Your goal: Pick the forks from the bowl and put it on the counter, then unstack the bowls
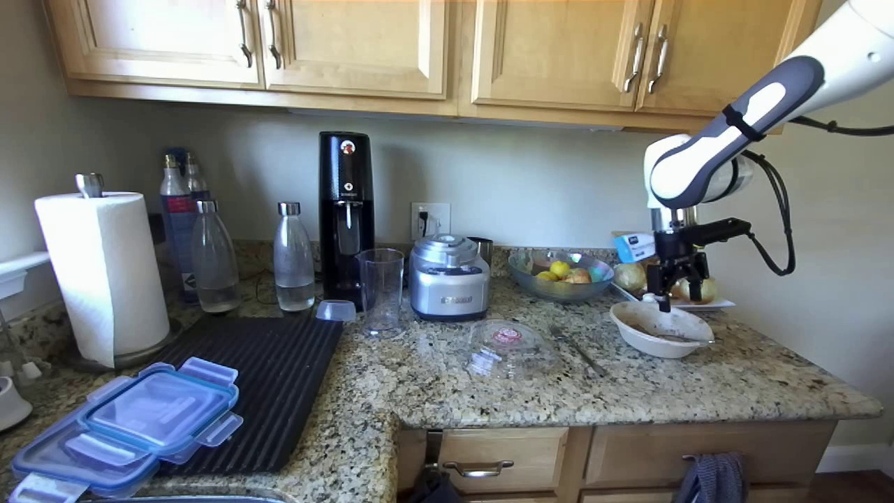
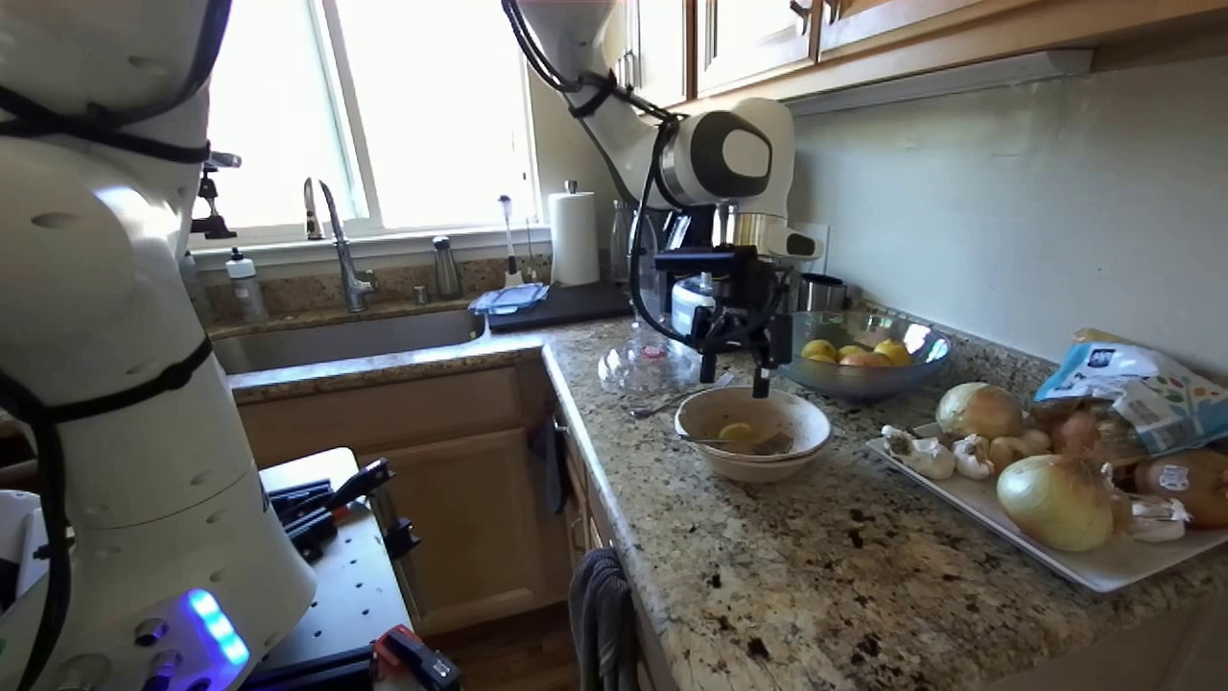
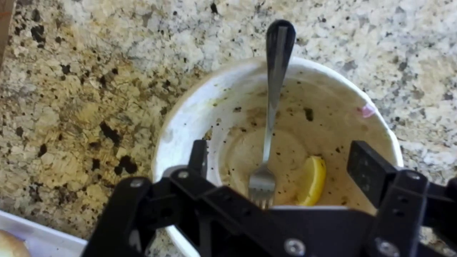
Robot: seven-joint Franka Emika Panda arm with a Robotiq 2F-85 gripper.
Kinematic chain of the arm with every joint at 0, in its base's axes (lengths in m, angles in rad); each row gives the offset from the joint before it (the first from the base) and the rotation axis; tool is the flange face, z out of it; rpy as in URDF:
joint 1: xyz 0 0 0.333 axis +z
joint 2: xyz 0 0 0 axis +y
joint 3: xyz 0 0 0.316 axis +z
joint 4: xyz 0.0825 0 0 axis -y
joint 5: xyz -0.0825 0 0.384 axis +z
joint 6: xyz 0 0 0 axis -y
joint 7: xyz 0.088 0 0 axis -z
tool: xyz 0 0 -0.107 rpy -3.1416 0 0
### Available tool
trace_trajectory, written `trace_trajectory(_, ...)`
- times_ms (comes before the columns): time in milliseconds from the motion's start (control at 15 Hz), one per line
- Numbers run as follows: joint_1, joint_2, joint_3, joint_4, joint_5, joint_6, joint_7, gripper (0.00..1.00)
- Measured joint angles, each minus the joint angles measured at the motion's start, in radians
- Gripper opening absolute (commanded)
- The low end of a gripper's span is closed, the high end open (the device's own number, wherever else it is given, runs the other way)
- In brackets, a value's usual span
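Here, your empty fingers (image 3: 367, 173) hang wide apart above stacked bowls (image 2: 796, 417), one fork (image 3: 271, 110) inside, another fork (image 1: 584, 358) on the table (image 2: 767, 576).

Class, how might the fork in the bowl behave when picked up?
The fork looks like shiny metal, so it's probably stiff and perhaps slippery. Its handle juts beyond the bowl, so pressing there might tip the fork.
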Motion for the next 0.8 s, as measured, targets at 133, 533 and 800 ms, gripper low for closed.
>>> trace_trajectory(133, -0.022, 0.027, 0.003, 0.002, 0.019, 0.000, -0.026, 1.00)
trace_trajectory(533, -0.045, 0.092, 0.025, 0.022, 0.089, -0.003, -0.097, 1.00)
trace_trajectory(800, -0.046, 0.129, 0.030, 0.043, 0.093, -0.021, -0.101, 1.00)
